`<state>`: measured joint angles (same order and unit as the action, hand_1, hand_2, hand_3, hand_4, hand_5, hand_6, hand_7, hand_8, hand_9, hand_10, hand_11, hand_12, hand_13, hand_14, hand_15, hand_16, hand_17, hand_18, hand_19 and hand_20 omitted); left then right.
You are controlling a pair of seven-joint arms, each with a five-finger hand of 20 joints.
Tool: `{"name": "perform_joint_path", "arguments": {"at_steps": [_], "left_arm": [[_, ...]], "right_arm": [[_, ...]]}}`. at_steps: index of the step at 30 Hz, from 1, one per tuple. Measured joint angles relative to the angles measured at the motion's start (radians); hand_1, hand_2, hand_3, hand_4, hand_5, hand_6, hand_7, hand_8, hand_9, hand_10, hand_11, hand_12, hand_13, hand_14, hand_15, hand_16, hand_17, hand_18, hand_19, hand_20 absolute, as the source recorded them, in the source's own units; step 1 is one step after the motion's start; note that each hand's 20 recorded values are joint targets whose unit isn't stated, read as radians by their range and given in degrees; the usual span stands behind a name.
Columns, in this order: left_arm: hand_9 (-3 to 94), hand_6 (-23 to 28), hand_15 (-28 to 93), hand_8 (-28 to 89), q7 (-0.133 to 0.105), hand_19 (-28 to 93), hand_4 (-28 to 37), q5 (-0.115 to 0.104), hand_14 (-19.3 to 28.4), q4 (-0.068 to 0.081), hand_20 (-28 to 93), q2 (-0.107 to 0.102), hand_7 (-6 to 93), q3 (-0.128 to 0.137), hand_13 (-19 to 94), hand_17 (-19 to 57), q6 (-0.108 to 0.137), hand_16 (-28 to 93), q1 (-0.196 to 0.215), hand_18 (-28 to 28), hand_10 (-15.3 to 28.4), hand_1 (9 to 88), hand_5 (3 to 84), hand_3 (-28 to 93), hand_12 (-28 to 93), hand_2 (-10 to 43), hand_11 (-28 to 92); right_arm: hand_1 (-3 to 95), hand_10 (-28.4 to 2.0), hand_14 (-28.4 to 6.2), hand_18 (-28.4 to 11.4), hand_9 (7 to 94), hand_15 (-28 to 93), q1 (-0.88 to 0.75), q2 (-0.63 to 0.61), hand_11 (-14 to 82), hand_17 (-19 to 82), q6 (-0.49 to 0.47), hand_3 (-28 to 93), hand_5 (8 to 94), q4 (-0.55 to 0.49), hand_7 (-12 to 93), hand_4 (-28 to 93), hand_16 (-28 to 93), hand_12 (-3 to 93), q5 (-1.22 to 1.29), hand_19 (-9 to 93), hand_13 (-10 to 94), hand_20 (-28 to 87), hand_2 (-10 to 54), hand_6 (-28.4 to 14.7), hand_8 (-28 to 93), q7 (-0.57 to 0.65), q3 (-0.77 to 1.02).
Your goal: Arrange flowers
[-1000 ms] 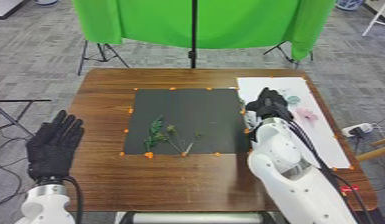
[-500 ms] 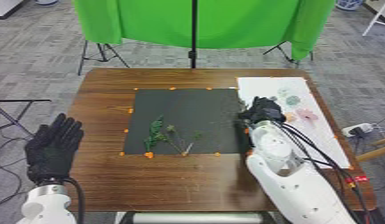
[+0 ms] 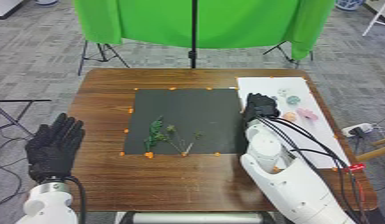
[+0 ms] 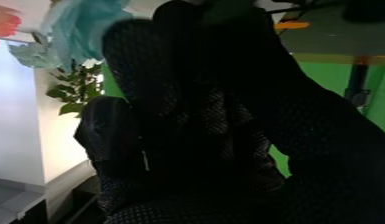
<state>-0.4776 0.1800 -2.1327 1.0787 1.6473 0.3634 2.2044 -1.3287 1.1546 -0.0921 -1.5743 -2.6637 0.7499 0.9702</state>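
Observation:
My right hand (image 3: 260, 106) is over the line where the dark mat (image 3: 188, 110) meets the white sheet (image 3: 275, 85); whether it holds anything is hidden. Green leafy stems (image 3: 156, 131) lie on the mat's lower left, beside thin stems with small heads (image 3: 172, 137). On the sheet, right of that hand, are a teal flower (image 3: 292, 100), a peach one (image 3: 289, 117) and a pink one (image 3: 307, 115). My left hand (image 3: 52, 150) is open and flat at the table's left edge. In the right wrist view, my right hand (image 4: 188, 130) has teal petals (image 4: 86, 30) and green leaves (image 4: 77, 90) beyond it.
Orange markers (image 3: 149, 155) line the mat's edges on the brown table (image 3: 171, 185). Cables (image 3: 317, 137) run along the right arm, above the sheet. A green cloth (image 3: 242, 30) hangs on stands behind the table.
My right hand first came back toward the robot, then shifted slightly left and forward, its forearm swinging left. More of the flowers on the sheet is uncovered. The left hand has kept still.

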Motion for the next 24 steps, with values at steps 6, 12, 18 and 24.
{"name": "perform_joint_path", "arguments": {"at_steps": [6,12,18,24], "left_arm": [[41.0,11.4,27,-9,-0.001,33,-28.3,-0.013,15.7,-0.006,10,0.0,8.8,0.001,30,-4.7,-0.003,-6,0.002,13.5,15.8,27.5,49.9,80,7,12.6,20],[41.1,11.4,27,-9,-0.004,33,-28.3,-0.032,15.7,-0.01,10,0.0,8.7,0.003,30,-4.8,-0.002,-6,0.011,13.6,15.8,27.5,49.9,80,7,12.1,20],[41.0,11.4,27,-9,-0.004,33,-28.3,-0.022,15.8,-0.011,10,0.0,8.8,0.009,30,-4.8,-0.002,-6,0.022,13.6,15.8,27.6,49.8,80,7,12.1,20],[40.9,11.5,28,-9,-0.002,33,-28.3,-0.029,15.9,-0.011,11,-0.001,9.1,0.008,30,-4.9,-0.002,-6,0.021,13.7,16.0,27.5,49.9,80,7,12.5,20]], "right_arm": [[63.5,-11.6,-4.5,-25.2,93.7,34,-0.016,-0.005,15.0,49,0.114,82,84.6,0.01,41,-28,50,39.1,0.0,93,91,44,-9.5,-1.7,14,-0.023,0.007],[61.9,-12.3,-5.5,-26.3,93.7,35,-0.073,-0.054,17.5,50,0.309,85,87.7,-0.014,36,-26,53,38.4,-0.033,93,92,43,-9.5,-2.0,16,-0.074,0.008],[50.8,-11.9,-7.1,-27.1,93.0,44,-0.124,-0.144,18.9,51,0.32,78,83.1,-0.156,35,-19,41,37.0,-0.008,93,91,45,-9.5,-2.5,18,-0.076,0.003],[22.3,-16.4,-8.6,-26.4,90.7,49,-0.12,-0.13,25.6,54,0.07,72,82.7,-0.253,30,-19,32,23.0,0.021,93,89,56,-9.1,-5.3,-7,0.01,0.037]]}}
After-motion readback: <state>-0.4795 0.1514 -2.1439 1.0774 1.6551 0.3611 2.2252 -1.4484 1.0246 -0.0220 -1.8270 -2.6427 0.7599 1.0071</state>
